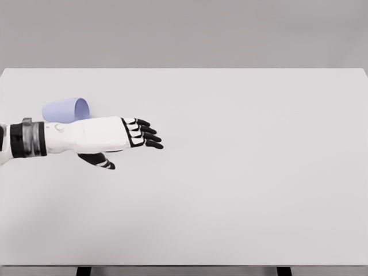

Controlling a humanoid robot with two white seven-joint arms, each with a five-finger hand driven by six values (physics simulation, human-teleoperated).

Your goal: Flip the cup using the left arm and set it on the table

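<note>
left hand: enters from the picture's left edge, forearm roughly level across the table, white shell with black fingers
fingers: four extended straight, pointing toward picture right, fanned slightly apart, nothing between them
thumb: hangs below the palm on the near side, angled toward picture right, not touching the other fingers
grip state: hand is slack and spread, holding nothing
wrist: dark band with a grey ring, near the left edge of the picture
cup: pale lavender, lying on its side just behind the hand, on the far side of the forearm
cup orientation: mouth faces picture right and slightly toward the camera; closed end points toward picture left
cup vs hand: cup's lower edge is covered by the top of the forearm in this view; cannot tell if they touch or if the arm is just in front
cup vs fingers: cup sits back toward the wrist end of the hand, well apart from the fingertips
table: white, wide, fills most of the view; hand and cup both over its left part
table legs: two dark stubs visible under the near edge
height of hand over table: cannot tell, faint shadow only under the thumb
right arm: out of view
</note>
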